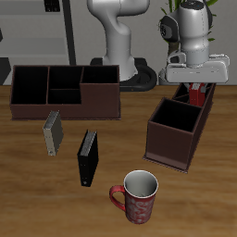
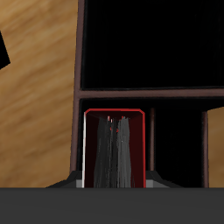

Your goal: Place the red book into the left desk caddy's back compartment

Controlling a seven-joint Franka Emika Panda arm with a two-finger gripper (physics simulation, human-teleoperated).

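The gripper (image 1: 195,90) pinches the red book (image 2: 112,149) upright over the left desk caddy (image 1: 176,141), above its back compartment (image 1: 193,102). This looks like the placing step. The next move should be a straight descent, then spreading the fingers.

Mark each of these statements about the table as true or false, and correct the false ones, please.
1. The red book is held by the gripper over the left desk caddy. True.
2. The red book lies flat on the table beside the mug. False: it is off the table, upright between the fingers above the caddy's back compartment.
3. The black book stands on the table in front of the wide caddy. True.
4. The grey book is inside the wide caddy. False: it stands on the table in front of it.
5. The red mug is the thing nearest the table's front edge. True.
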